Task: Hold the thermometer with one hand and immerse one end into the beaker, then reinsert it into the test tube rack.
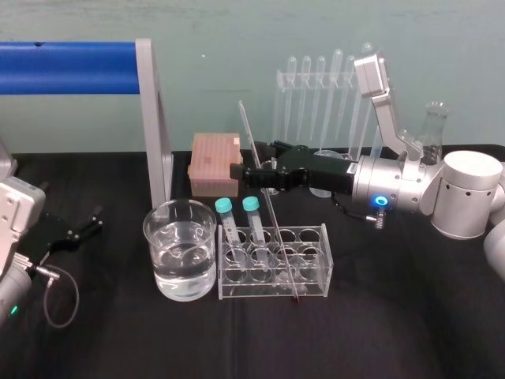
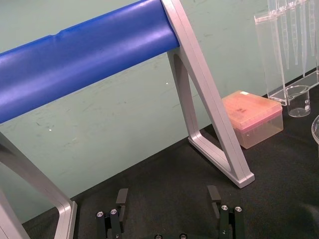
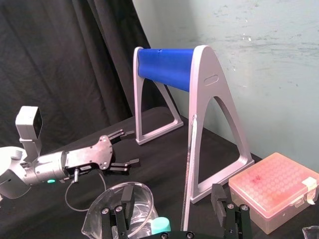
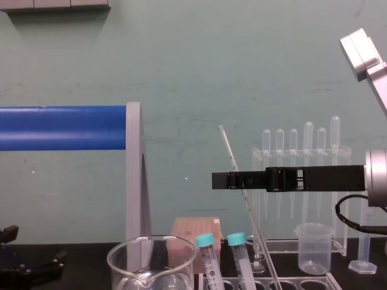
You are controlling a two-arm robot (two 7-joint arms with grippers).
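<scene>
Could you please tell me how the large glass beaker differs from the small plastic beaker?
The large wide clear glass beaker holds water; the small cloudy plastic beaker looks empty. The glass one stands left of the clear test tube rack, in front; the plastic one stands behind it. Both are upright on the black table.

**Soft, even light, few shadows**

Light falls evenly on the green wall [image 4: 242, 60]. The blue bar [image 2: 84, 55] carries a pale highlight along its top, the beaker [image 1: 154, 245] glints softly, and the black table cover [image 1: 394, 332] swallows nearly all shadows.
</scene>
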